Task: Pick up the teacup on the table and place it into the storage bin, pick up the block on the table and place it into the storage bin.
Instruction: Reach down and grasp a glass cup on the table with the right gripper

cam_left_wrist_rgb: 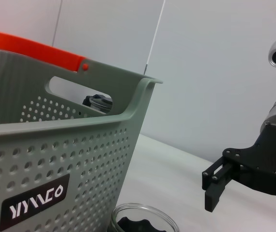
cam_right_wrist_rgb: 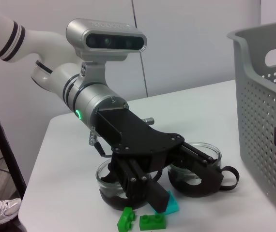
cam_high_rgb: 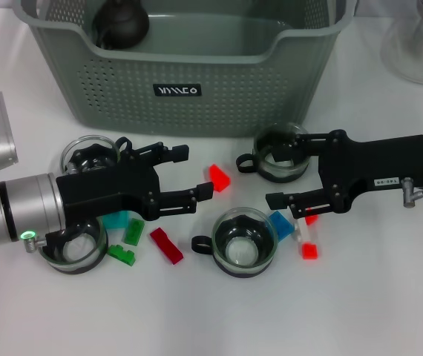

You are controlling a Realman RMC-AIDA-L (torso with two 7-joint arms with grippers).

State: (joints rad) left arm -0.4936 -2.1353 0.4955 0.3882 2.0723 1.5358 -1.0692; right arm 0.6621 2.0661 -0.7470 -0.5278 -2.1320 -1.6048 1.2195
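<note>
The grey-green storage bin stands at the back of the table, its black label facing me. Several glass teacups with black bases stand in front of it: one in the middle, one by the bin, and two at the left. Small blocks lie scattered around them, among them a red block, another red one and a blue one. My left gripper is open, just left of the first red block. My right gripper is open, its upper finger over the teacup by the bin.
Green blocks and a teal block lie under the left arm, and red blocks under the right gripper. A dark round pot sits inside the bin. A glass vessel stands at the back right.
</note>
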